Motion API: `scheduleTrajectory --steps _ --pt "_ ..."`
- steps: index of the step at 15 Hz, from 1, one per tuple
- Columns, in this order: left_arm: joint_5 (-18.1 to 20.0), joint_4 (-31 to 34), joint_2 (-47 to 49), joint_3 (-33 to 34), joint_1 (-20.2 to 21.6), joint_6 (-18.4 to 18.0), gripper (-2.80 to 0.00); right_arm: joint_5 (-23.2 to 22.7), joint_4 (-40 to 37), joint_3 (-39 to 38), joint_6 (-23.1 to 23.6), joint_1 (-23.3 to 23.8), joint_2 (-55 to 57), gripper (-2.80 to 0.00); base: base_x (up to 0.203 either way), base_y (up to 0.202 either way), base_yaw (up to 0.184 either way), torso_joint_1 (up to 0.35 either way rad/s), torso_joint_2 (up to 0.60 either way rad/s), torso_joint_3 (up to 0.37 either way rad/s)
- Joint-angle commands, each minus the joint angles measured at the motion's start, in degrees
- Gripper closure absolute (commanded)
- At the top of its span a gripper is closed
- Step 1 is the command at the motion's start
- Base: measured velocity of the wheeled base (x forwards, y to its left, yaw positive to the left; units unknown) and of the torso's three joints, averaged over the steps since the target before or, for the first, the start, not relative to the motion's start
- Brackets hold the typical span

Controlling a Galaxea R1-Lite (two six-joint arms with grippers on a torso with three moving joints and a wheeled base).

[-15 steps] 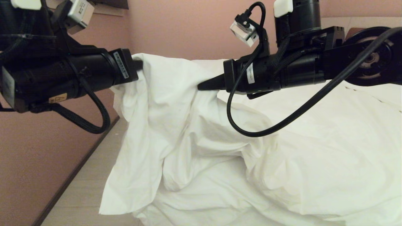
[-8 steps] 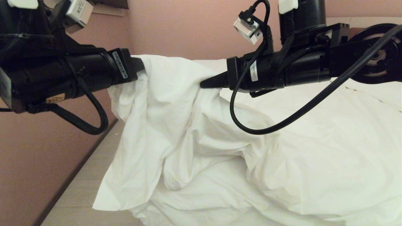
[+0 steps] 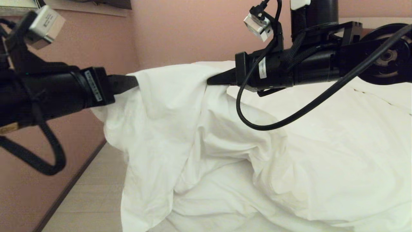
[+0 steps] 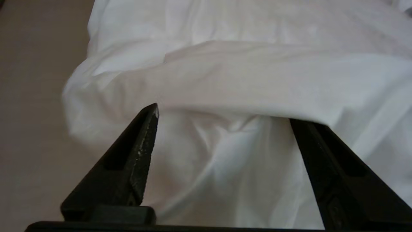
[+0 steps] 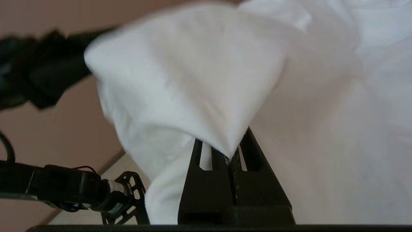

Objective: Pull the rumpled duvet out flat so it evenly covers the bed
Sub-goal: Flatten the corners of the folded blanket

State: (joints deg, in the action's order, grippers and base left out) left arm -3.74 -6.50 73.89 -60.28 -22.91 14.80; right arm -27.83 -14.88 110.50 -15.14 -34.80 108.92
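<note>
The duvet (image 3: pixel 206 135) corner is still raised as the left gripper (image 3: pixel 130 84) spreads its jaws; the right gripper (image 3: pixel 215 80) pinches a fold. The duvet lies bunched, seemingly half-spread, overhanging the bed's edge.

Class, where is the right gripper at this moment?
In the head view the right gripper is upper centre, shut on a raised fold of the duvet, with the open left gripper to its left.

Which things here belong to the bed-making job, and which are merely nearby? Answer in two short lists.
Job:
- duvet, rumpled
- left gripper, open beside the duvet
- right gripper, shut on a duvet fold

Merely nearby:
- wall
- floor
- black cable
</note>
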Motion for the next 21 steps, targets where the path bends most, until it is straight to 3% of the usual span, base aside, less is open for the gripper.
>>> scheduleTrajectory --steps 1,6,8,10,15,20,21 --pt "0.1 4.5 -9.9 4.3 0.9 0.0 -2.80 -0.1 0.0 0.0 -0.9 0.0 0.2 0.00 0.000 0.000 0.000 0.000 0.00 0.000" --pt "0.5 22.2 -22.1 7.3 1.2 -0.1 -2.80 -0.1 0.5 0.0 -1.0 0.9 0.6 0.00 0.000 0.000 0.000 0.000 0.00 0.000" --pt "1.2 26.3 -26.7 10.2 1.2 0.0 -2.80 -0.1 0.6 0.0 -1.0 0.9 1.0 0.00 0.000 0.000 0.000 0.000 0.00 0.000" --pt "5.6 29.3 -31.3 15.3 1.0 0.0 -2.80 -0.2 0.9 0.1 -1.0 0.8 2.1 0.00 0.000 0.000 0.000 0.000 0.00 0.000" --pt "14.3 31.3 -39.2 27.0 0.9 0.1 -2.80 0.5 4.7 0.1 -2.0 -3.5 4.4 0.00 0.000 0.000 0.000 0.000 0.00 0.000" --pt "17.0 30.9 -40.2 29.6 0.9 0.1 -2.80 1.8 8.0 0.6 -3.4 -5.6 2.1 0.00 0.000 0.000 0.000 0.000 0.00 0.000" --pt "19.1 30.9 -40.2 29.5 0.9 0.1 -2.80 2.4 8.5 0.7 -3.4 -5.6 1.1 0.00 0.000 0.000 0.000 0.000 0.00 0.000"
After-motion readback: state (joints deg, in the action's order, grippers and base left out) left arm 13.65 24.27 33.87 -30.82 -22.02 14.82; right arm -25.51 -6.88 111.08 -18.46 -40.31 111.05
